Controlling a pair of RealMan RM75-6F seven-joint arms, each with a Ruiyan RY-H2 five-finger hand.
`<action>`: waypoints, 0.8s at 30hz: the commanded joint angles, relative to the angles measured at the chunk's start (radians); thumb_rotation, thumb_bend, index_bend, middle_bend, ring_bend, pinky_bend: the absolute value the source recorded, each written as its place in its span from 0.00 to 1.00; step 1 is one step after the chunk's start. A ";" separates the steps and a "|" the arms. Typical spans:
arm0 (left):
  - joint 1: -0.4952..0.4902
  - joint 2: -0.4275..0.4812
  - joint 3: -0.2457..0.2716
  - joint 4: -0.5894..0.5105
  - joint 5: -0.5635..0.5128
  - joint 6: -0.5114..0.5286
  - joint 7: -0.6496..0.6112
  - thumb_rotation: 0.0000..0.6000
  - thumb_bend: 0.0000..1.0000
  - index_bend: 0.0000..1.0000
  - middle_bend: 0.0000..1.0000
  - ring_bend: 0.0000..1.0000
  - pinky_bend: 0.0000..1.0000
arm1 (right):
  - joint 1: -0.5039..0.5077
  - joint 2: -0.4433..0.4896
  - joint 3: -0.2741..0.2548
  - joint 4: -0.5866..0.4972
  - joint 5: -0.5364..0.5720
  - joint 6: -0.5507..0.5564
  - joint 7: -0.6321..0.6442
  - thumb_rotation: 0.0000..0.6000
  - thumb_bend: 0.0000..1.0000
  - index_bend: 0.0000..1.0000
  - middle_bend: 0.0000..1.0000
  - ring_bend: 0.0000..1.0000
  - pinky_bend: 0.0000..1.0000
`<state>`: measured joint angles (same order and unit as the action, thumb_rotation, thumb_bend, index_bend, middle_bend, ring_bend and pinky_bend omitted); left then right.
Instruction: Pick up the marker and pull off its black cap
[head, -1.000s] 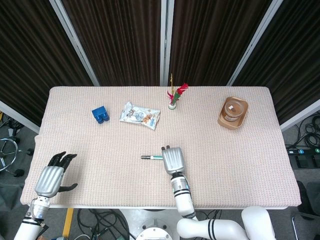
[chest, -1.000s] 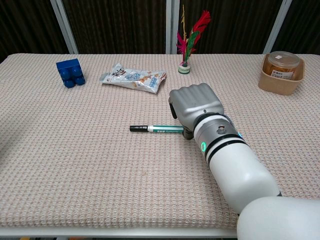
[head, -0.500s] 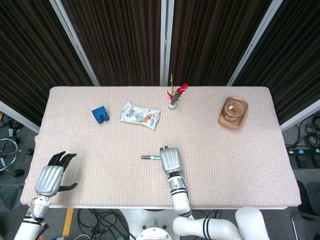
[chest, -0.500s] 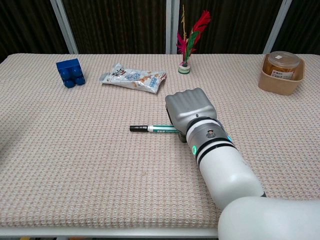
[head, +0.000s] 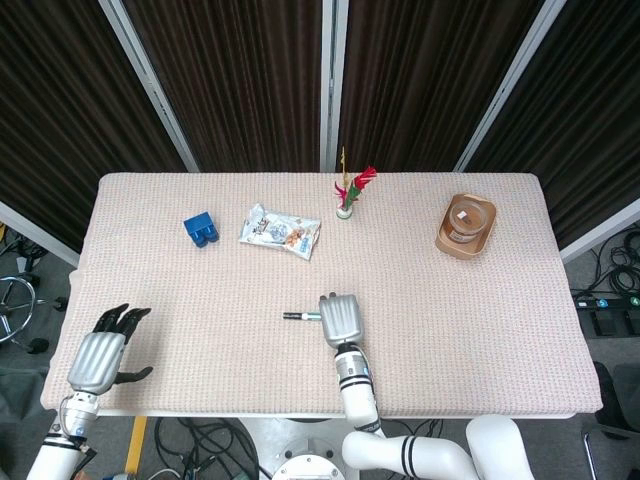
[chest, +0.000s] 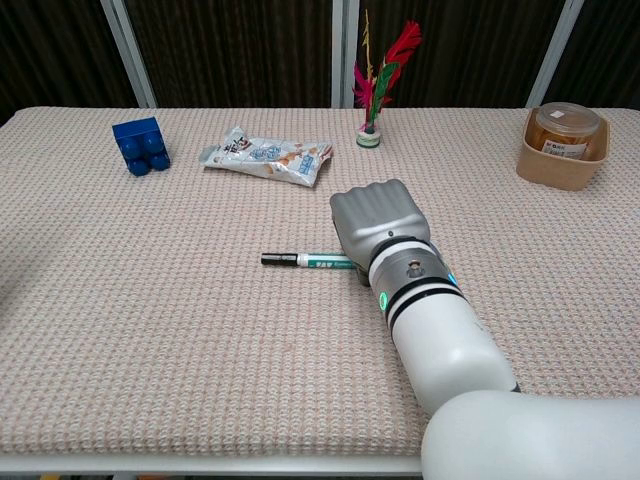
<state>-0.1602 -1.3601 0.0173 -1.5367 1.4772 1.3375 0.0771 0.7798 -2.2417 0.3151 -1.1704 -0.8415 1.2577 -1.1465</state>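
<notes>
- My right hand (chest: 378, 222) sits low on the beige woven tablecloth (chest: 150, 300), near the middle of the table, with its silver back turned up towards both cameras.
- The slim green-and-white marker (chest: 318, 262) lies flat on the cloth, running left to right, and its right end disappears under my right hand.
- Its black cap (chest: 273, 259) is on the left tip, clear of my hand and resting on the cloth (in the head view it is only a thin dark stub (head: 292, 316)).
- My fingers are curled down over the marker's right end, but the back of my hand hides them, so I cannot tell whether they grasp the barrel or only cover it.
- My left hand (head: 100, 352) hangs at the near left edge of the table with its dark fingers spread apart, holding nothing; only the head view shows it.
- Further away on the left stands a blue plastic toy block (chest: 140, 145), and just right of it lies a crinkled silver snack packet (chest: 266, 155).
- A feathered shuttlecock with red and yellow plumes (chest: 376, 80) stands upright at the far middle.
- A rectangular tan basket with a round clear jar in it sits at the far right.
</notes>
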 joint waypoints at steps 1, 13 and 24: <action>0.000 0.000 0.001 0.002 0.000 -0.002 -0.002 1.00 0.03 0.14 0.16 0.06 0.12 | 0.001 -0.002 0.001 0.003 0.001 -0.001 -0.001 1.00 0.22 0.51 0.48 0.65 0.81; 0.002 -0.001 0.005 0.014 0.001 -0.003 -0.022 1.00 0.03 0.14 0.15 0.06 0.12 | 0.000 -0.008 0.003 0.016 -0.008 0.008 -0.005 1.00 0.26 0.58 0.54 0.65 0.81; -0.005 0.002 -0.006 0.004 -0.001 -0.005 -0.030 1.00 0.03 0.14 0.15 0.06 0.12 | -0.016 0.030 0.019 -0.042 -0.043 0.053 0.017 1.00 0.29 0.62 0.58 0.65 0.81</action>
<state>-0.1653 -1.3578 0.0115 -1.5322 1.4759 1.3327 0.0470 0.7663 -2.2159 0.3320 -1.2073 -0.8811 1.3065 -1.1325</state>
